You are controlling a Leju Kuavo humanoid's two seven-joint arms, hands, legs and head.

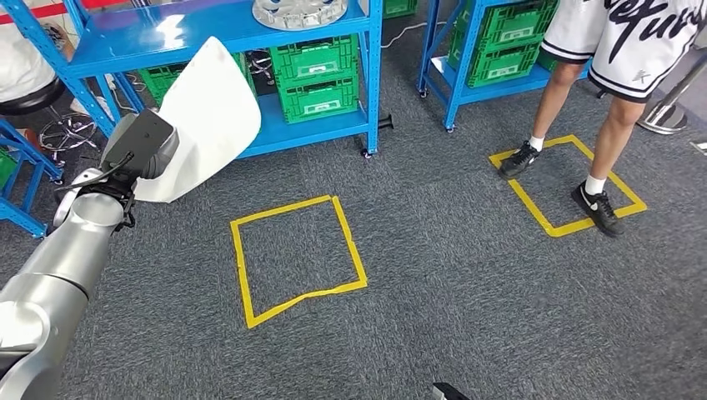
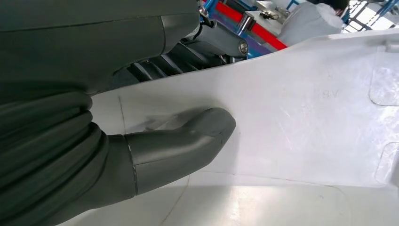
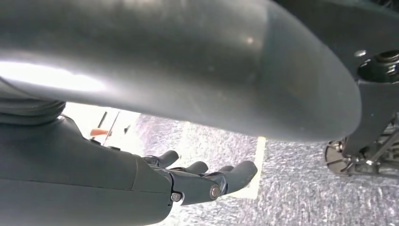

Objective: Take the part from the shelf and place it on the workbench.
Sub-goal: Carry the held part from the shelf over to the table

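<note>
The robot's left hand point(image 1: 142, 146) grips a white curved part point(image 1: 208, 117), raised in front of a blue shelf point(image 1: 250, 33) above grey carpet. Its right hand point(image 3: 207, 181) hangs with fingers apart, holding nothing.

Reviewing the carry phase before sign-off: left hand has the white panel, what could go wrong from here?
1. The left hand grips the white panel near one edge, thumb pressed on a smooth face; most of the panel sticks out, so it might slip or twist.
2. The panel hangs well short of the blue shelf; moving closer could clip it.
3. A person stands nearby, possibly in the walking path.
</note>
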